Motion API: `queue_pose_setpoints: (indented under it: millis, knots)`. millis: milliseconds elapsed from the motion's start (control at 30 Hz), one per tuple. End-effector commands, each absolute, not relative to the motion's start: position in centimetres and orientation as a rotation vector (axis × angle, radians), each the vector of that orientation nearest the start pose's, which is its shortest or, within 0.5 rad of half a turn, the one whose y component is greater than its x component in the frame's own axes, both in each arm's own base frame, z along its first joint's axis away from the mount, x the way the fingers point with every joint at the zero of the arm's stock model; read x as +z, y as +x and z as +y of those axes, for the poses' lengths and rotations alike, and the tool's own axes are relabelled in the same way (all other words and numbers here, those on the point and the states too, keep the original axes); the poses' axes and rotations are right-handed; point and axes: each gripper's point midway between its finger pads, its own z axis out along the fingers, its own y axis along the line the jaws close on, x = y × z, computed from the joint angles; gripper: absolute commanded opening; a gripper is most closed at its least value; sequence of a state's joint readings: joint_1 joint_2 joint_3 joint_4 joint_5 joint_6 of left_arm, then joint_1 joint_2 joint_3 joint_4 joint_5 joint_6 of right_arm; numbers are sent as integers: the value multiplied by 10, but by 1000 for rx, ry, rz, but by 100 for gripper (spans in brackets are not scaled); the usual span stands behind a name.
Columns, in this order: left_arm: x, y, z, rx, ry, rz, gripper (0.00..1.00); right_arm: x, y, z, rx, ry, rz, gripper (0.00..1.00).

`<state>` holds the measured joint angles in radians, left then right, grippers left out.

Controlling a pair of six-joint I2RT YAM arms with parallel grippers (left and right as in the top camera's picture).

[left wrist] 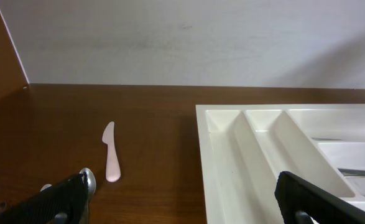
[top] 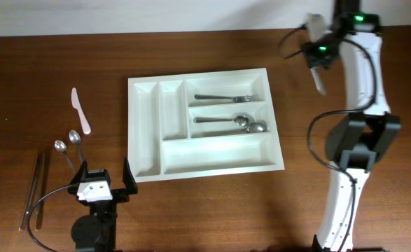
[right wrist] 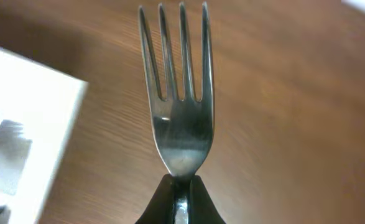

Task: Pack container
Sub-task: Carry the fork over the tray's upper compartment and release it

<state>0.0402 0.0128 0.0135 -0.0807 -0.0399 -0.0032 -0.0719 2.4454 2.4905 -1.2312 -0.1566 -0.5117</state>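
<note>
The white container (top: 205,173) lies in the middle of the table; it also shows in the left wrist view (left wrist: 257,155) and as a blurred corner in the right wrist view (right wrist: 27,124). Its top long compartment holds a fork (top: 224,97), and the middle one holds two spoons (top: 226,124). The bottom long compartment and the two narrow ones are bare. My right gripper (top: 317,56) (right wrist: 181,186) is up at the far right, past the container's right edge, shut on a metal fork (right wrist: 179,118) by its neck. My left gripper (top: 106,183) (left wrist: 182,199) is open and empty at the container's front left corner.
A pink plastic knife (top: 80,110) (left wrist: 110,158) lies left of the container. Two metal spoons (top: 70,147) lie nearer the front left, one showing beside my left finger (left wrist: 89,180). A pair of long thin sticks (top: 36,189) lies by the left edge.
</note>
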Motion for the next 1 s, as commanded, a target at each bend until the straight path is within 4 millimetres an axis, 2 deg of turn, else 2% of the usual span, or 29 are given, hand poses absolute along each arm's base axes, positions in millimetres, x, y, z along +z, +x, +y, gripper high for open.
queue_pose_setpoints:
  millis: [0, 133, 233, 333, 433, 533, 667, 833, 967]
  knots:
    - [156, 246, 14, 58, -45, 1650, 99, 135, 558, 48, 46, -973, 2524, 4]
    - [156, 246, 14, 58, -45, 1650, 99, 134, 549, 107, 33, -1283, 2383, 4]
    - [156, 246, 14, 58, -45, 1650, 99, 134, 541, 144, -16, -1517, 2252, 4]
    - [156, 246, 14, 58, -45, 1650, 99, 134, 532, 174, -31, -1693, 2122, 4]
    - [156, 246, 14, 58, -45, 1650, 99, 132, 529, 198, -40, -1785, 2021, 4]
    - [156, 246, 14, 58, -45, 1650, 99, 126, 529, 212, -38, -1821, 1970, 4]
    - [156, 246, 14, 58, -45, 1650, 99, 105, 523, 226, 36, -1842, 1953, 4]
    - [156, 246, 14, 58, -45, 1650, 99, 70, 513, 223, 78, -1872, 1997, 4]
    - [156, 246, 14, 58, -45, 1650, 99, 58, 507, 221, 96, -1888, 2020, 5]
